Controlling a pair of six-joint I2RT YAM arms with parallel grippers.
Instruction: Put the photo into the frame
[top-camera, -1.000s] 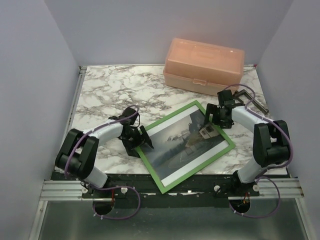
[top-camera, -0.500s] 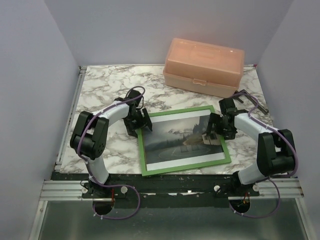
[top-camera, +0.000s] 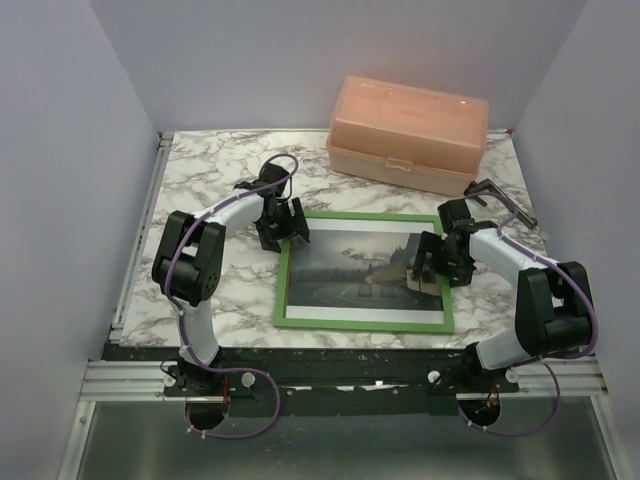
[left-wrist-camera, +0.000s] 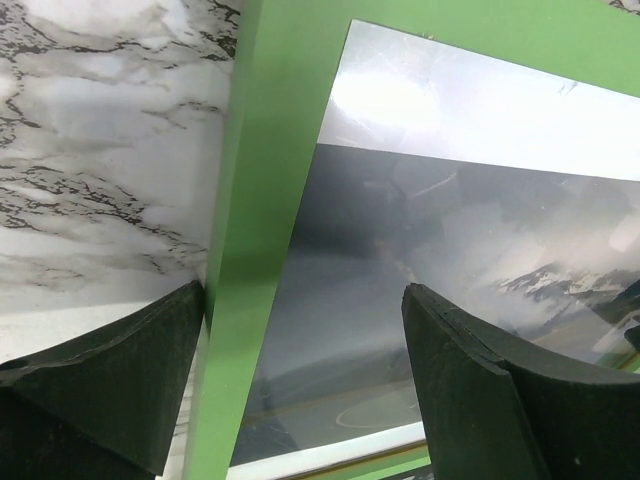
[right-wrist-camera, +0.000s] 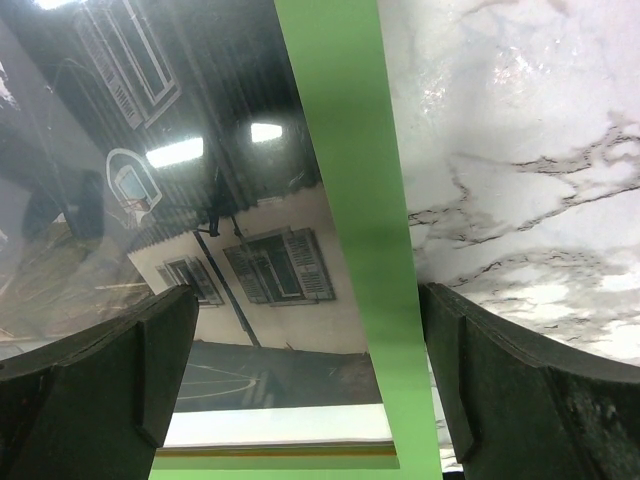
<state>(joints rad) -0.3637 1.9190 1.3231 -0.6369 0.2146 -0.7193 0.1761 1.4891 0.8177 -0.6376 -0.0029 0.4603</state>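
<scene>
Marble-patterned white and grey table top (top-camera: 200, 180) carried one of each thing, with two arms working over it. On the left side, the left arm (top-camera: 190, 265) rose from its base at the near edge, bent at the elbow and reached away and to the right, so that the left gripper (top-camera: 283, 228) sat at the far left corner of the single thin rectangular green frame (top-camera: 360, 325). In the left wrist view the left gripper (left-wrist-camera: 305, 380) stood wide apart across the frame's (left-wrist-camera: 250, 250) green bar, one finger (left-wrist-camera: 100, 390) over the marble just beside the bar's outer edge and the other over the print, gripping nothing. The frame lay flat near the middle of the table, close to the near edge, and the one grey misty photo (top-camera: 360, 275) with a white border lay inside its opening. Beyond it, at the far side, stood one peach plastic box (top-camera: 408, 132) with its lid shut. Farther right, the right gripper (top-camera: 437, 268) pointed down at the frame's right edge; in the right wrist view it (right-wrist-camera: 300, 390) was also spread wide, straddling the green bar (right-wrist-camera: 350, 200) with one finger (right-wrist-camera: 80, 380) over the photo (right-wrist-camera: 200, 220) and the other over marble. The right arm (top-camera: 545, 300) folded back from there to its base at the near right. One dark metal piece (top-camera: 505, 202) lay beside that arm; I could not tell what it was.
</scene>
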